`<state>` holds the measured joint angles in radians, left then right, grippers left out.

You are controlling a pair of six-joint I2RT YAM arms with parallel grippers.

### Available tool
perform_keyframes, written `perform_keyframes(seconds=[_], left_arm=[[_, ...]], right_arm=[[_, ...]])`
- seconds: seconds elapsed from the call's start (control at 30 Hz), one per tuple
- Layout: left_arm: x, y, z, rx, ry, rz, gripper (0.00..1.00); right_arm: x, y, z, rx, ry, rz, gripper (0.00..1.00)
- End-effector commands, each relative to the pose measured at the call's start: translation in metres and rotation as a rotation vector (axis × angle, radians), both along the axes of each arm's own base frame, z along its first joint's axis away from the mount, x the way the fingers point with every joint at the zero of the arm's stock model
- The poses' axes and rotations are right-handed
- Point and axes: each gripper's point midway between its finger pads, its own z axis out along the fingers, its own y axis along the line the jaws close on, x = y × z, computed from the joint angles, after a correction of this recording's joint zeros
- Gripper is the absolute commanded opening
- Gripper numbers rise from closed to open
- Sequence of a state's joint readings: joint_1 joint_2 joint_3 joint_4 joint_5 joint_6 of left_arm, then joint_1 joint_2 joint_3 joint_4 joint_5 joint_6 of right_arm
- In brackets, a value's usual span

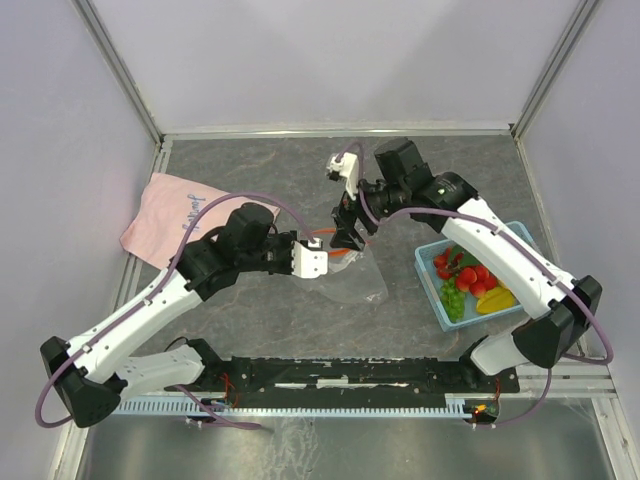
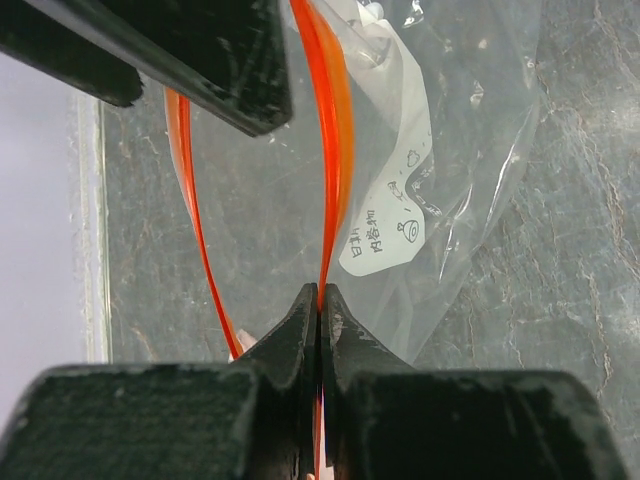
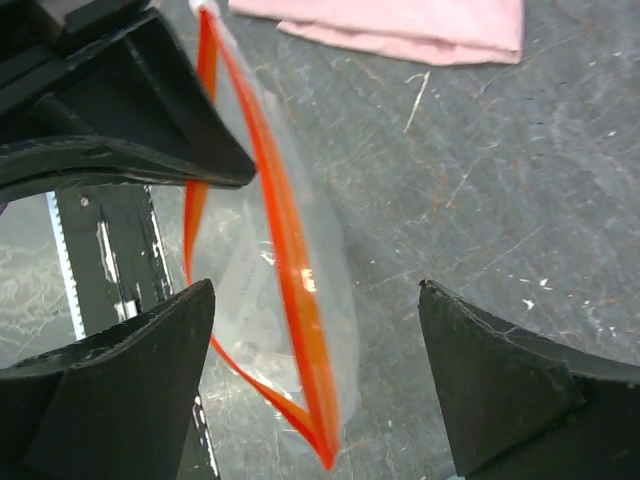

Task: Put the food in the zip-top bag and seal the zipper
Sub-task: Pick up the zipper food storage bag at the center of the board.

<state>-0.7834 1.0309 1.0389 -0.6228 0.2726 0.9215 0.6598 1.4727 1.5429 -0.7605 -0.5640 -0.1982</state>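
The clear zip-top bag (image 1: pixel 360 282) hangs above the table centre with its mouth parted. My left gripper (image 2: pixel 320 292) is shut on one end of the orange-red zipper (image 2: pixel 337 130); the bag's white label (image 2: pixel 388 200) shows behind it. My right gripper (image 3: pixel 315 290) stands open around the other end of the mouth, with the zipper (image 3: pixel 290 250) between its fingers (image 3: pixel 150 380) and touching neither. In the top view the two grippers (image 1: pixel 322 258) (image 1: pixel 347 238) meet at the bag's mouth. The food (image 1: pixel 467 280), red, green and yellow toy fruits, lies in the basket at the right.
A light-blue basket (image 1: pixel 432 288) holding the fruits sits under the right arm's forearm. A pink cloth (image 1: pixel 170 215) lies at the back left, also visible as pink cloth (image 3: pixel 400 25) in the right wrist view. Frame posts and walls bound the table.
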Motion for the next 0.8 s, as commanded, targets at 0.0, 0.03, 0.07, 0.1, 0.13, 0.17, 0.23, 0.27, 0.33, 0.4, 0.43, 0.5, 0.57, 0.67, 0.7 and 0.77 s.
perform_keyframes(seconds=[0.0,0.03,0.07,0.1,0.13,0.17,0.23,0.27,0.33,0.4,0.43,0.5,0.57,0.67,0.7,0.77], left_arm=[[-0.004,-0.01,0.008,-0.012,-0.02,-0.069,0.03],[-0.006,-0.011,0.008,-0.014,-0.018,-0.075,0.03],[-0.006,-0.011,0.008,-0.015,-0.017,-0.078,0.03],[-0.007,-0.012,0.008,-0.017,-0.015,-0.083,0.03],[-0.009,-0.012,0.008,-0.018,-0.012,-0.088,0.03],[-0.01,-0.012,0.009,-0.021,-0.012,-0.091,0.03],[-0.012,-0.013,0.01,-0.024,-0.009,-0.1,0.03],[-0.013,-0.014,0.01,-0.027,-0.007,-0.106,0.03],[-0.014,-0.014,0.01,-0.03,-0.002,-0.11,0.03],[-0.015,-0.014,0.009,-0.031,0.003,-0.111,0.03],[-0.015,-0.014,0.008,-0.032,0.004,-0.109,0.03],[-0.015,-0.013,0.008,-0.037,0.007,-0.098,0.05],[-0.012,-0.013,0.013,-0.071,-0.008,-0.066,0.13],[-0.008,-0.011,0.019,-0.126,-0.029,-0.013,0.32],[-0.007,-0.01,0.023,-0.151,-0.039,0.006,0.38],[-0.004,-0.008,0.032,-0.211,-0.049,0.051,0.45]], right_arm=[[-0.005,0.005,0.004,-0.056,-0.079,0.049,0.88],[-0.002,0.005,0.0,-0.072,-0.084,0.041,0.85],[0.0,0.005,-0.004,-0.082,-0.088,0.033,0.83],[0.003,0.005,-0.006,-0.094,-0.095,0.022,0.81],[0.006,0.005,-0.009,-0.103,-0.1,0.012,0.79],[0.008,0.005,-0.011,-0.113,-0.103,0.005,0.77],[0.01,0.005,-0.016,-0.128,-0.103,0.002,0.7],[0.011,0.005,-0.017,-0.134,-0.105,0.001,0.66],[0.013,0.005,-0.019,-0.142,-0.106,-0.004,0.56],[0.012,0.005,-0.02,-0.142,-0.106,-0.005,0.4],[0.013,0.005,-0.018,-0.135,-0.109,-0.013,0.34],[0.015,0.004,-0.013,-0.115,-0.121,-0.041,0.25],[0.018,0.003,-0.009,-0.096,-0.132,-0.079,0.12],[0.024,0.001,-0.006,-0.072,-0.143,-0.15,0.02],[0.026,-0.001,-0.005,-0.064,-0.144,-0.179,0.02],[0.034,-0.003,-0.001,-0.043,-0.15,-0.25,0.02]])
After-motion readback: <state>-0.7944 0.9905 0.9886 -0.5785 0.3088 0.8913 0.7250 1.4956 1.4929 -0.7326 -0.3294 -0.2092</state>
